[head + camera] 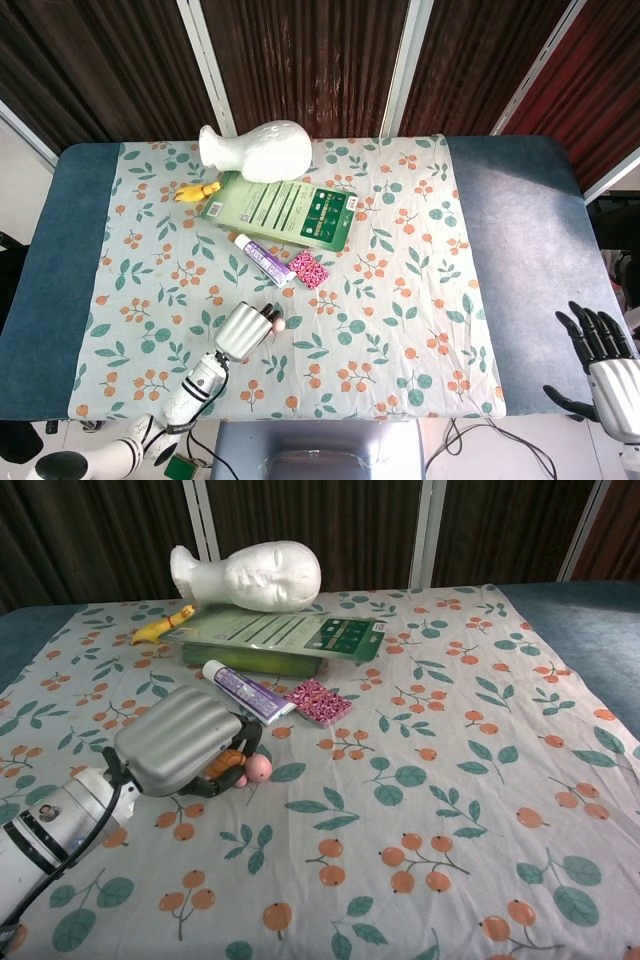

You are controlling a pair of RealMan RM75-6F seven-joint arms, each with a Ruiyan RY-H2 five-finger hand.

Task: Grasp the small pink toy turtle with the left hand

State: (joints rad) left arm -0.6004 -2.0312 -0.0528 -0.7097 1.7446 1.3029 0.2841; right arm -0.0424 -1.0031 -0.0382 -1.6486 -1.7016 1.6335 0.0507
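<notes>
Left hand (180, 742) is curled around the small pink toy turtle with an orange shell (243, 768), low and left in the chest view. The pink head and part of the shell are seen. A soft, even squeeze is needed before any lift, so it is not dropped.

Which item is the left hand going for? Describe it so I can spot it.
On the floral tablecloth, look near the front-left, below the purple toothpaste tube. The toy turtle sits under the left hand: the only pink, round-headed thing there.
</notes>
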